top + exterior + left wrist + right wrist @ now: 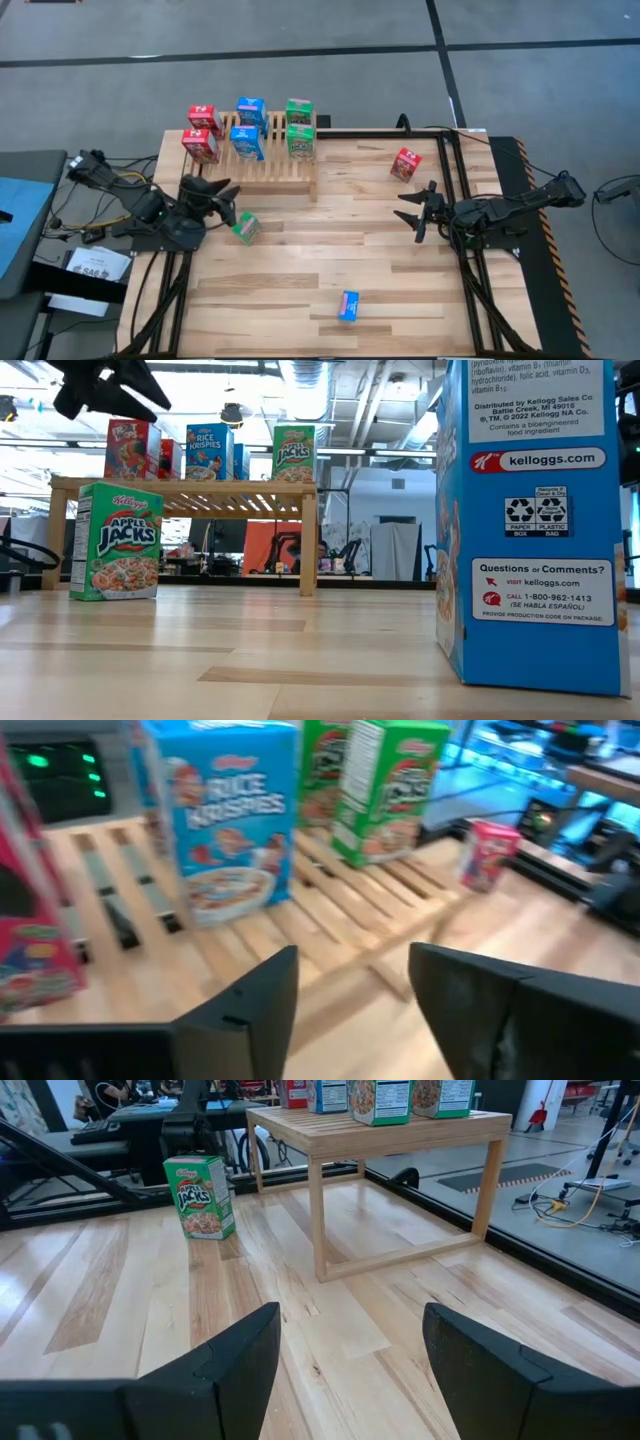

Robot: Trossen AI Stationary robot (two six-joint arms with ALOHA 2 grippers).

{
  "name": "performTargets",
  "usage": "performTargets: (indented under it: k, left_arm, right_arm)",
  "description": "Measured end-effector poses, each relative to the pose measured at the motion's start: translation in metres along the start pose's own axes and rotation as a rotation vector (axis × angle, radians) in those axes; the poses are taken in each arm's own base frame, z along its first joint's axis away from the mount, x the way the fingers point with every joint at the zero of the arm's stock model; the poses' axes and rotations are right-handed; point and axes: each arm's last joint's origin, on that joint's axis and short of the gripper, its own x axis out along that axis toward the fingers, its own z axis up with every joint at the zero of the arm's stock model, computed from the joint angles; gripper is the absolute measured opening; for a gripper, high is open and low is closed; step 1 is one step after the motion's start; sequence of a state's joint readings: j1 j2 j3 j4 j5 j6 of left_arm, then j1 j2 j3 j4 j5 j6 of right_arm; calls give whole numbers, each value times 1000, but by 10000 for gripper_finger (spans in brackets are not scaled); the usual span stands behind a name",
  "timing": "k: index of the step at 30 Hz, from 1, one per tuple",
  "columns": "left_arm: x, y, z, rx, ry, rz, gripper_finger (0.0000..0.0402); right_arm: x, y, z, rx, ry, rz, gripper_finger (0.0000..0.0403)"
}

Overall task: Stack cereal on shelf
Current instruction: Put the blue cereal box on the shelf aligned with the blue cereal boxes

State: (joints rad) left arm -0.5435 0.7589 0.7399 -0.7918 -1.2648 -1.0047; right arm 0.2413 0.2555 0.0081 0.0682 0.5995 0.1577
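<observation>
While the left end effector (228,200) hovers released beside the green box (245,228), straddle it squarely, grip mid-height, then lift onto the shelf (275,165).

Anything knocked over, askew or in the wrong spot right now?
Nothing is toppled or damaged. Six boxes stand on the shelf; three remain on the table: a green box upright but turned askew beside the left gripper, a red box and a blue box.

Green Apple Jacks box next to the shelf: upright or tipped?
Upright. The green box stands on its base on the table, front readable, beside the shelf, nothing gripping it.
</observation>
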Motion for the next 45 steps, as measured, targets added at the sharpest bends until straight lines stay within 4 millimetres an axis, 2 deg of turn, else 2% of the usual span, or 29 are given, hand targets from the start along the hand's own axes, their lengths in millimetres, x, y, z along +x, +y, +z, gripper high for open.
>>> performTargets:
  k: [7, 12, 23, 30, 39, 42, 45]
  left_arm:
    - [-4, -14, 5, -5, 43, -126, 250]
    - [-7, -32, 10, 18, 37, -245, 279]
    - [-13, -64, 13, 59, 24, -480, 281]
    - [-14, -69, 9, 72, 58, -543, 281]
    - [-18, -75, 14, 101, 61, -725, 281]
    - [-19, -77, 16, 123, 40, -756, 281]
    - [-19, -77, 19, 141, 11, -760, 281]
  right_arm:
    - [0, 0, 0, 0, 0, 0, 272]
    - [0, 0, 0, 0, 0, 0, 272]
    - [0, 0, 0, 0, 0, 0, 272]
    - [0, 0, 0, 0, 0, 0, 272]
    - [0, -1, 1, 8, -13, -29, 272]
    - [1, -2, 4, 42, -38, -33, 272]
    - [0, -1, 9, 205, -87, -9, 272]
